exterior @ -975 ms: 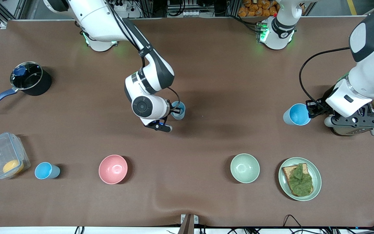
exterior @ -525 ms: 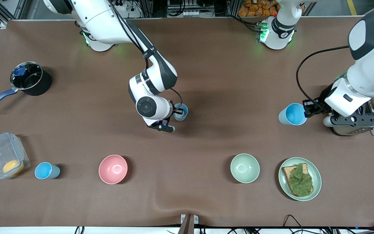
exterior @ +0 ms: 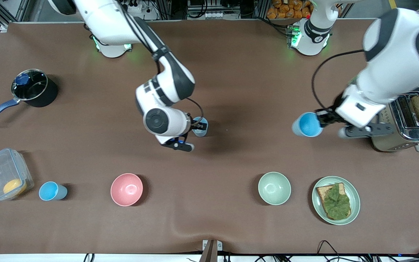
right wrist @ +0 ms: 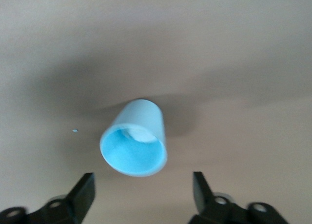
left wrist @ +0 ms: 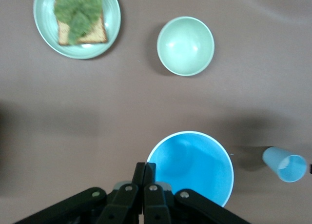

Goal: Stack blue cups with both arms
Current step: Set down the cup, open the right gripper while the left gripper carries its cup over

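Holding one blue cup [exterior: 307, 124] by its rim in the closed left gripper [exterior: 322, 118] above the bench [exterior: 231, 72]; right gripper [exterior: 201, 127] open above the mid-bench cup [exterior: 199, 126]. We judge cups light, stiff, slippery; rim pinch suits.

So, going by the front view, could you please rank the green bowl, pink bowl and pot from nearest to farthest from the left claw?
1. Green bowl: nearest the left claw, which grips a blue cup.
2. Pink bowl: toward the right arm's end.
3. Pot: farthest, at the far left of the front view.
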